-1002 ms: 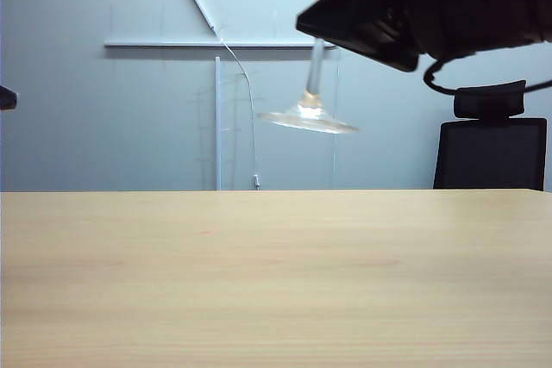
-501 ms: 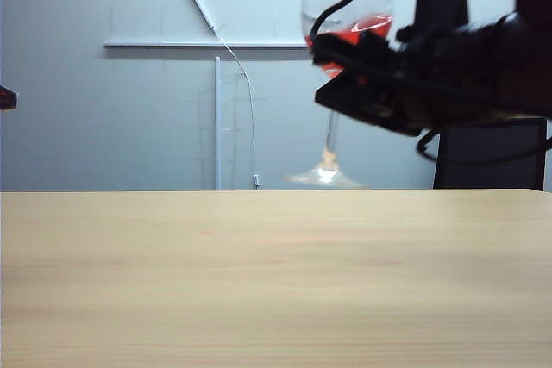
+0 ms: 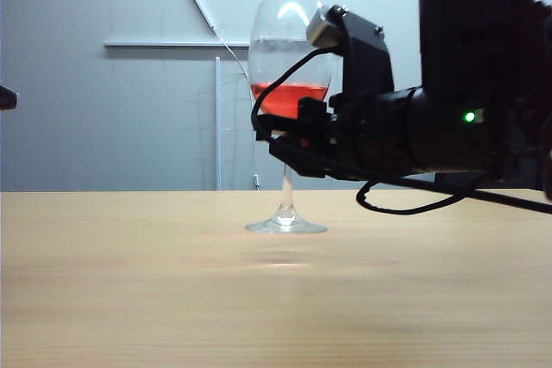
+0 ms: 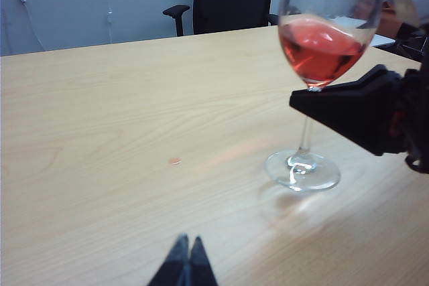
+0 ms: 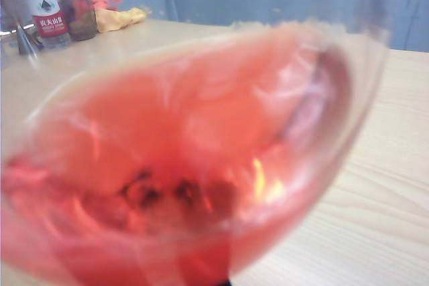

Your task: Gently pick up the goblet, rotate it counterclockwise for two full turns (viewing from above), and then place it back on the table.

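Right wrist view: goblet (image 5: 194, 159) hides right tool's tips.

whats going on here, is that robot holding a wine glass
Yes. The right hand is closed on the stem of the goblet, just under the bowl with its red liquid. The glass stands upright, and its foot looks to be on the table or a hair above it; the views cannot settle which. The left hand sits shut and apart from the glass, low over the tabletop, handling nothing. In the right wrist view a bottle stands at the far edge of the table.
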Robot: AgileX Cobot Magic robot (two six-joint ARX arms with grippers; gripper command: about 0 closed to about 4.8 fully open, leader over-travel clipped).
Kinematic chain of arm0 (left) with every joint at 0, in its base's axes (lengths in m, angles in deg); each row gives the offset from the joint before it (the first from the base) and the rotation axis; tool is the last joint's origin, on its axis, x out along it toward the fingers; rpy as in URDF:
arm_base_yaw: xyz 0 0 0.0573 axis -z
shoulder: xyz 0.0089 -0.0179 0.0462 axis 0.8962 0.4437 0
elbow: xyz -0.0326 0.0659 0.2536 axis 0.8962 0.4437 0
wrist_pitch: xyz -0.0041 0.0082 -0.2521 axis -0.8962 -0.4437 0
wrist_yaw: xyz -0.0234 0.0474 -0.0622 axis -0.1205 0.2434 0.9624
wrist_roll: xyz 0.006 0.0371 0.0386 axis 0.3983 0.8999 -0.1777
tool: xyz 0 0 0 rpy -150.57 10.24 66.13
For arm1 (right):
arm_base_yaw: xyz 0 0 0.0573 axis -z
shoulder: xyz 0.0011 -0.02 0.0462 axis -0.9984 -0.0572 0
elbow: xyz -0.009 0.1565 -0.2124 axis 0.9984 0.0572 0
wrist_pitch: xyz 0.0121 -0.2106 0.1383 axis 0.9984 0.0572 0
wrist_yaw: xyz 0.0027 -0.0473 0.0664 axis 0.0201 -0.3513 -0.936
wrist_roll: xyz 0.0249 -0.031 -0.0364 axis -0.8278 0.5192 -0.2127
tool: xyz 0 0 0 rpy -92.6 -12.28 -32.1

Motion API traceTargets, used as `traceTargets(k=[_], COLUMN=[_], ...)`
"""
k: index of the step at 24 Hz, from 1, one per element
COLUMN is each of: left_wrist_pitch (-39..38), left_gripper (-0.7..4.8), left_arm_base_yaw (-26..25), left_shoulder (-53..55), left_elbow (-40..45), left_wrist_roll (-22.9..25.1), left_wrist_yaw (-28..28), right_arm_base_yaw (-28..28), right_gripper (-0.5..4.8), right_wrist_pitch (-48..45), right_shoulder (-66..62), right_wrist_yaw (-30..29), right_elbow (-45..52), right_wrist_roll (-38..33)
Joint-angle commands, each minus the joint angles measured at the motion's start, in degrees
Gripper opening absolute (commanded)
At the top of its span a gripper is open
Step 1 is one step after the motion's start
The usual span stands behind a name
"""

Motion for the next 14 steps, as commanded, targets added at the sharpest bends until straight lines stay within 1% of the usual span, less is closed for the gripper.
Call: traceTargets(k=[1, 4, 14], left_wrist_pitch=[0.3, 0.3, 0.3], left_gripper=[-0.05, -0.05, -0.05], left_arm_base_yaw=[0.1, 0.1, 0.1], left_shoulder=[0.0, 0.0, 0.0], left_elbow=[-0.2, -0.2, -0.2], left_wrist_roll=[0.1, 0.1, 0.1], left_wrist_yaw=[0.0, 0.0, 0.0], right_arm_base_yaw=[-0.1, -0.1, -0.1], right_gripper=[-0.03, -0.04, -0.04], right_wrist_pitch=[-3.5, -3.4, -3.4], right_shoulder=[-0.6, -2.5, -5.2], right_wrist_yaw=[-0.3, -0.5, -0.5], right_elbow=[-1.6, -2.9, -3.2], right_wrist_roll=[0.6, 3.0, 3.4])
